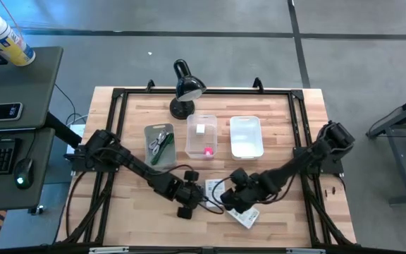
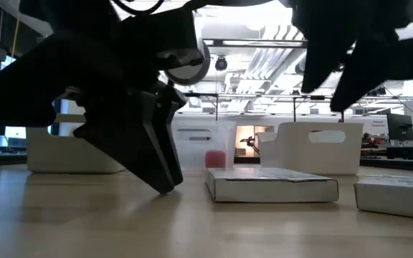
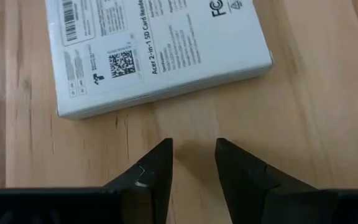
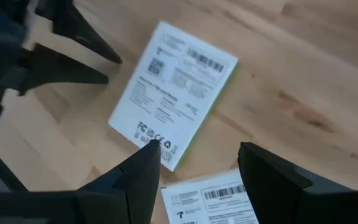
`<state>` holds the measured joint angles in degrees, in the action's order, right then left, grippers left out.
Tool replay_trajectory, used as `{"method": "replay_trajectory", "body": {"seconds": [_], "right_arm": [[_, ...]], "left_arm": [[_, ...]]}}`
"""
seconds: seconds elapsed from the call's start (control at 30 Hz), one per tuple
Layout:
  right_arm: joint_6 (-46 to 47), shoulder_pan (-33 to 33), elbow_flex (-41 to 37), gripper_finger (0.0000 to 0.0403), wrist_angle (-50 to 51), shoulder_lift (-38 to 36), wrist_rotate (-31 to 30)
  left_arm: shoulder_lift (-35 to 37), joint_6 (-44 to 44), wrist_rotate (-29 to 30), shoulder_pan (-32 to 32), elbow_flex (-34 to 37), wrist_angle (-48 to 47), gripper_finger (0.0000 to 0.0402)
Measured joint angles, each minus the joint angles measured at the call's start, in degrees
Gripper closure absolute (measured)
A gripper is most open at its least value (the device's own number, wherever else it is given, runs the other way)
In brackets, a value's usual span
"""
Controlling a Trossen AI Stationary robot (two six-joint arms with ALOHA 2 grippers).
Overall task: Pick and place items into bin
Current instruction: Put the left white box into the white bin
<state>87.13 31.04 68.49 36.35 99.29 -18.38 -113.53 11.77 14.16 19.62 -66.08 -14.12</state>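
Note:
Two white printed packets lie flat on the wood table: one [image 1: 213, 189] [image 3: 160, 53] [image 4: 173, 93] [image 2: 271, 185] between the grippers, the other [image 1: 249, 216] [image 4: 213, 199] [image 2: 396, 193] nearer the near edge. My left gripper [image 1: 192, 196] [image 3: 193, 152] [image 2: 165, 183] is open by a narrow gap, low over the table, just short of the first packet's edge. My right gripper [image 1: 232, 200] [image 4: 197, 162] is half open, raised above both packets. Cords and a green stick [image 1: 159, 144] lie in the left bin. A white block [image 1: 201, 129] and a pink cube [image 1: 208, 150] [image 2: 214, 159] lie in the clear middle bin.
Three bins stand in a row at mid table: a grey one [image 1: 149, 132], a clear one [image 1: 189, 137] and a white one [image 1: 246, 121] with nothing showing inside. A black desk lamp [image 1: 184, 88] stands behind them. A black frame [image 1: 118, 106] runs round the table's edges.

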Motion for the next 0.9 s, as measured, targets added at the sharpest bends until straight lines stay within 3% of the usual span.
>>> {"method": "replay_trajectory", "body": {"seconds": [0.17, 0.53, 0.8, 0.9], "right_arm": [[2.7, -0.8, 0.0, 0.0199, -0.4, 2.7, 3.5], [5.4, -2.4, -0.4, 0.0199, -1.2, 3.2, 4.2], [9.5, -0.9, -11.5, 0.0199, -21.2, 1.8, 4.6], [8.8, -1.4, -13.1, 0.0199, -24.0, 0.7, 3.6]], "left_arm": [[0.1, 2.1, 0.2, -0.1, 0.9, 1.9, 0.0289], [0.0, 2.3, 1.0, -0.1, 1.0, 1.9, 0.0289], [0.0, 3.5, 1.8, 0.0, 0.9, 1.1, 0.0288], [-0.1, 3.5, 2.0, 0.1, 0.9, 1.1, 0.0288]]}}
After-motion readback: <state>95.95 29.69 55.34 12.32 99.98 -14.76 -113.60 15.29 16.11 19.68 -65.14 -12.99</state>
